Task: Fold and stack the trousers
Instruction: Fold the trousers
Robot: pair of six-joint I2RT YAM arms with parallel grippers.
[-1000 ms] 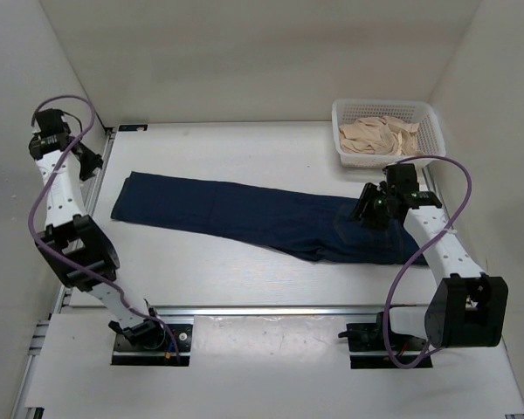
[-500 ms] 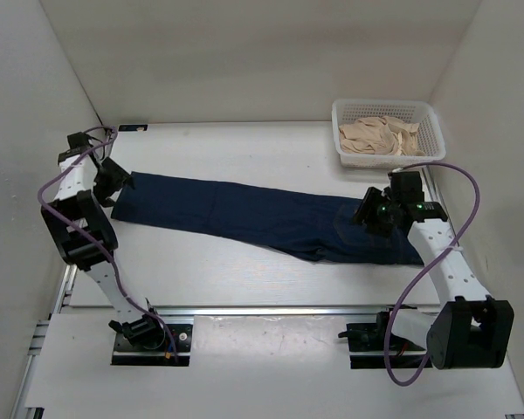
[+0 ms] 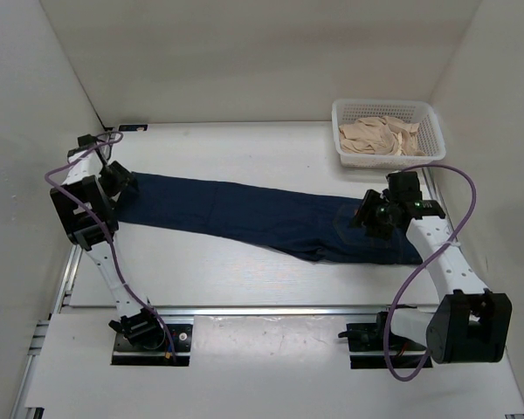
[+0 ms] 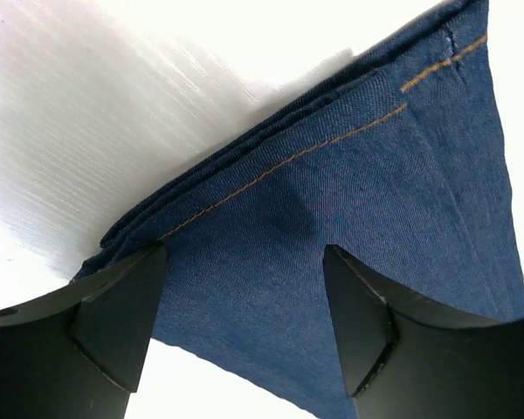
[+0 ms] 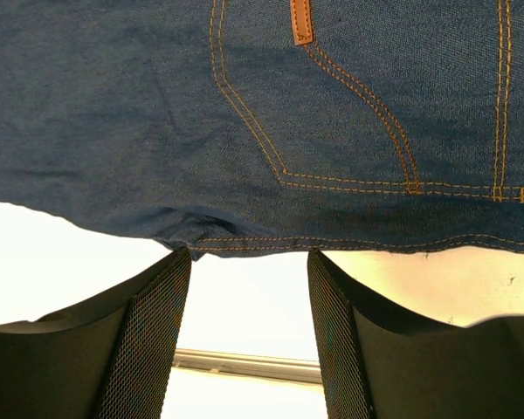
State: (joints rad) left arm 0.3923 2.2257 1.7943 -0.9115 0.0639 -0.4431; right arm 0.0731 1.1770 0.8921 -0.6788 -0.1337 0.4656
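Wht walls (image 3: 244,61) w/ wht table (image 3: 244,144)
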